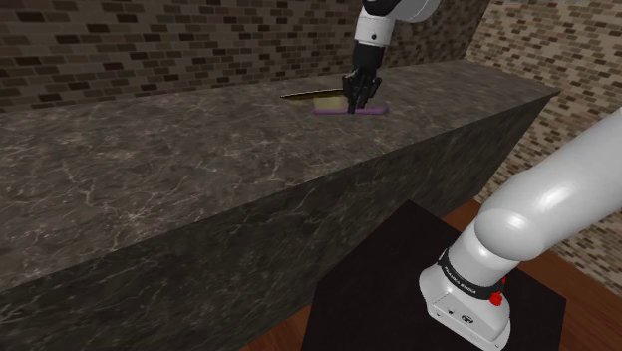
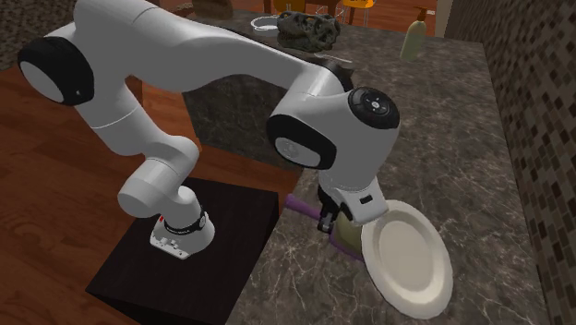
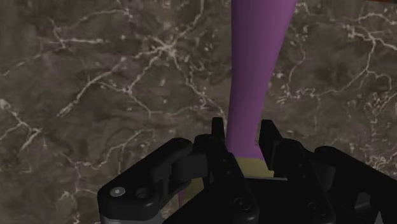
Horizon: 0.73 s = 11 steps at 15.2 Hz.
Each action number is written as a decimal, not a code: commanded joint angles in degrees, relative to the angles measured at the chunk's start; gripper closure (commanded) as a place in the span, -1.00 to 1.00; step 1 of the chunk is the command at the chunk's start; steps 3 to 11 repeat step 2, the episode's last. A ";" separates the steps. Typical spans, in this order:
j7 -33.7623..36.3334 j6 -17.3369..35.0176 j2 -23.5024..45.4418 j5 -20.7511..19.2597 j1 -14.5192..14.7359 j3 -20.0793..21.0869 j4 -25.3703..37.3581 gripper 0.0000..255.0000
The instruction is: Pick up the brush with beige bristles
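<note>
Marbled dark counter (image 1: 150, 150); tool (image 3: 245, 132) clasps purple-handled brush (image 3: 254, 70), bristles (image 3: 254, 168) apparently beige.

1. We see a dark marble counter (image 1: 199, 150) veined with white.
2. Behind it we see a wall (image 1: 150, 45) of small brown tiles.
3. Below, we see a reddish wooden floor (image 2: 46, 212).

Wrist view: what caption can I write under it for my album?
The black pincer clasps the purple handle of the brush above the dark marbled counter.
</note>
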 commanded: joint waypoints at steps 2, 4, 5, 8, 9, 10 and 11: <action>0.12 -0.81 -0.03 -0.01 0.02 0.02 0.82 1.00; 0.12 -0.81 -0.03 -0.01 0.02 0.02 0.82 1.00; 0.12 -0.81 -0.03 -0.01 0.02 0.02 0.82 1.00; 0.12 -0.81 -0.03 -0.01 0.02 0.02 0.82 1.00; 0.12 -0.81 -0.03 -0.01 0.02 0.02 0.82 1.00; 0.12 -0.81 -0.03 -0.01 0.02 0.02 0.82 1.00; 0.12 -0.81 -0.03 -0.01 0.02 0.02 0.82 1.00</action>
